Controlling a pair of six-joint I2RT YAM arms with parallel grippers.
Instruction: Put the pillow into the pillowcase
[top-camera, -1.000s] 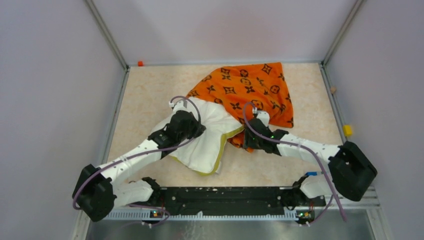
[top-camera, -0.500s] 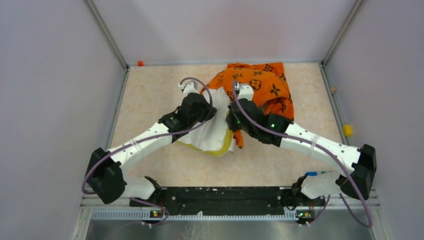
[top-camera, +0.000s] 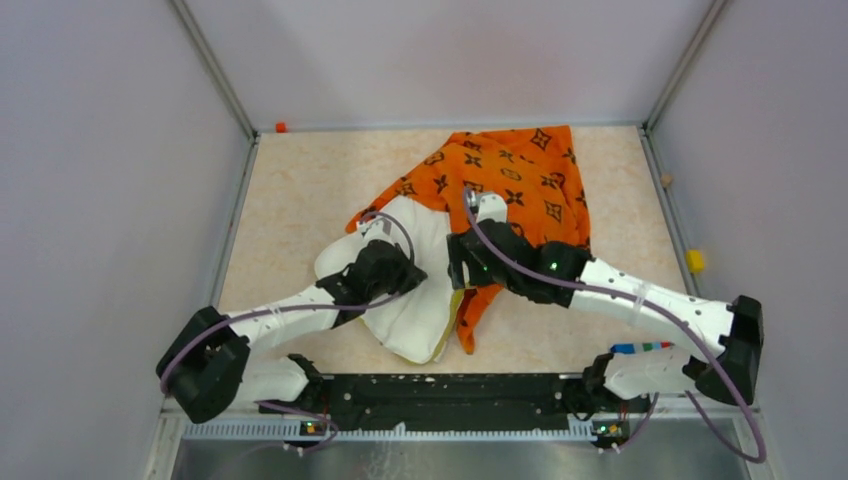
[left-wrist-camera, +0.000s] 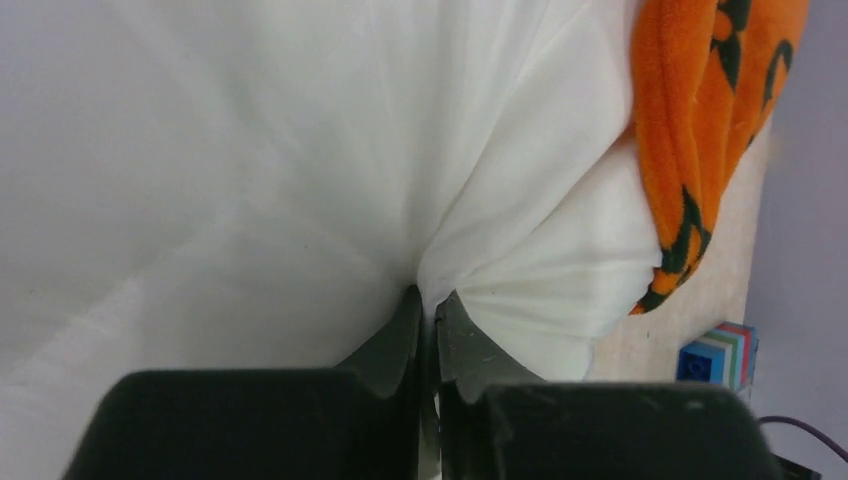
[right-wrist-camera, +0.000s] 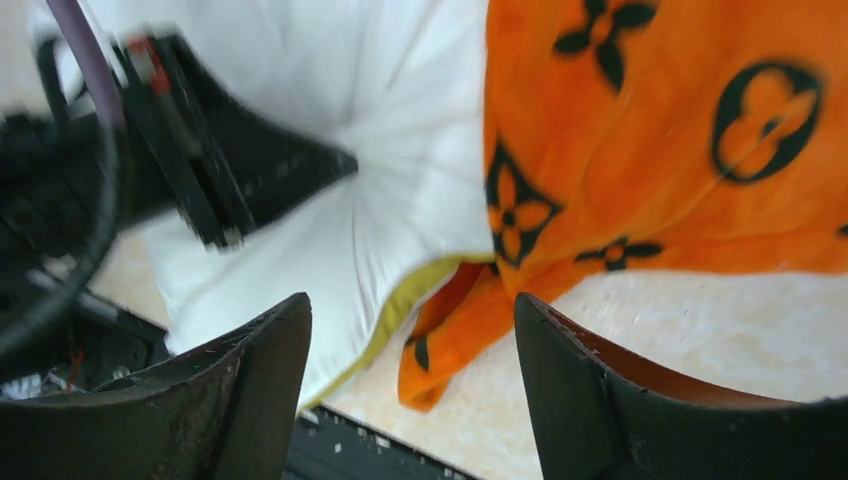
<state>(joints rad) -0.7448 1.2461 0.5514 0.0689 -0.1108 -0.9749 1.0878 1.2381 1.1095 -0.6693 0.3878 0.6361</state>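
**Current state.** The pillow (top-camera: 415, 300) lies on the table (top-camera: 290, 200) between the two arms. Its far end is covered by the pillowcase (top-camera: 515, 180), which spreads toward the far right corner. The left end effector (left-wrist-camera: 430, 305) is closed, pinching a small gathered fold of the pillow's white cover. The right end effector (right-wrist-camera: 410, 300) is open and grips nothing, hovering over the pillow's yellow trim (right-wrist-camera: 400, 305) and an orange flap (top-camera: 470, 320) that trails along the pillow's right side.

**Orientation.** The pillow's long axis runs near to far, leaning slightly right. The exposed end points at the arm bases and the covered end toward the far right corner, roughly in line with the pillowcase.

**Hazards.**
- The pillowcase mouth is unheld — any push on the pillow would probably slide or bunch the case toward the far wall instead of seating the pillow.
- The left pinch holds only a thin fold. Under load it could slip, or stretch the cover without moving the filling.
- The trailing flap could get trapped beneath the pillow — this would narrow the opening.
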